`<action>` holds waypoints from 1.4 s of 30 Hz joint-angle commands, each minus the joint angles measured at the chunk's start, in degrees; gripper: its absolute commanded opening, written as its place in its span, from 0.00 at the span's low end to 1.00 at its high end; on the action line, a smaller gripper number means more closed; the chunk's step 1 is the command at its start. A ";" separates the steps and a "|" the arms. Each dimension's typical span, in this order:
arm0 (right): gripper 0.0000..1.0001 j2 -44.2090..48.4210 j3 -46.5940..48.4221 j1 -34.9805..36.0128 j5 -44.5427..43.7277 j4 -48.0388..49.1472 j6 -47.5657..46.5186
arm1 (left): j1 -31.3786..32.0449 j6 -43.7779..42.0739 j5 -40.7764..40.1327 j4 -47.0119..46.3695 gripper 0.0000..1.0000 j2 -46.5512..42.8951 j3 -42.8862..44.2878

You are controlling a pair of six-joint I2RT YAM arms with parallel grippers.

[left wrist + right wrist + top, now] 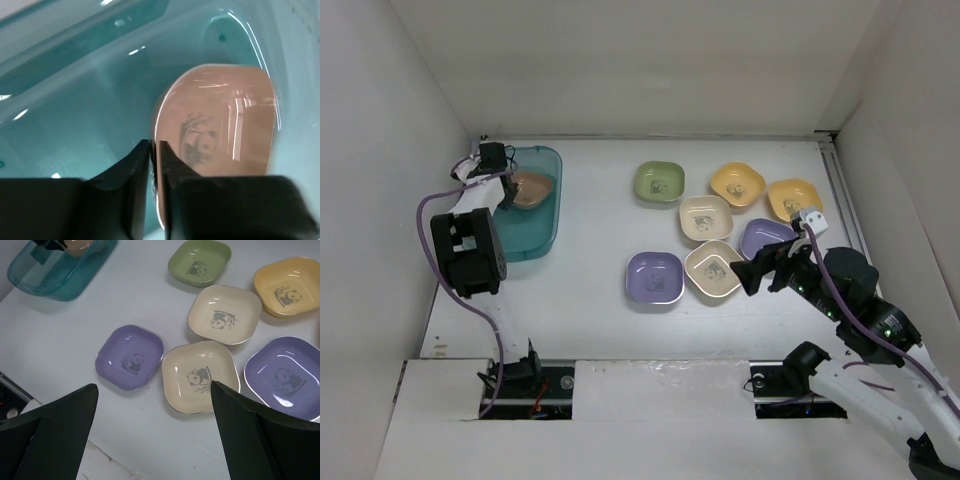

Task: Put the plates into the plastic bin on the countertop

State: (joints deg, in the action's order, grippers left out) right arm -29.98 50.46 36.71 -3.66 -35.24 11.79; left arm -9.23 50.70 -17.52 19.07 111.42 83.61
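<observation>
Clenching the brown plate (220, 115) by its rim, left claw (155, 150) seems inside the bin (75, 100); right claw (154, 387) gapes.

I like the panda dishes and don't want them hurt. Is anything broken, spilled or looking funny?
Nothing looks broken or spilled. The only odd one out is the brown rounded-square dish: the left gripper pinches its rim inside the translucent teal plastic bin. The other seven dishes lie flat on the white tabletop.

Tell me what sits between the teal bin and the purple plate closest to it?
Nothing: only bare white countertop separates the teal bin from that purple plate. The top external view shows this stretch plainly, and the right wrist view agrees.
</observation>
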 commanded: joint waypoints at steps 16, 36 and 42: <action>1.00 0.53 -0.01 0.21 0.07 3.00 0.07 | 21.60 -15.09 4.69 5.53 1.00 -21.66 7.44; 1.00 2.82 3.07 0.21 -2.49 -0.70 -0.98 | 57.05 -2.71 -0.94 -2.80 0.87 -32.24 -38.08; 1.00 2.82 3.07 0.21 -1.96 -0.18 -0.98 | 57.05 0.89 -0.85 -6.86 0.38 -24.41 -40.64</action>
State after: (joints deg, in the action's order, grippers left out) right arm -27.09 51.40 36.73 -5.80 -37.01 11.55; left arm 47.90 48.58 -17.96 15.09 85.78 43.81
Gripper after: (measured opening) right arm 0.999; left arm 0.428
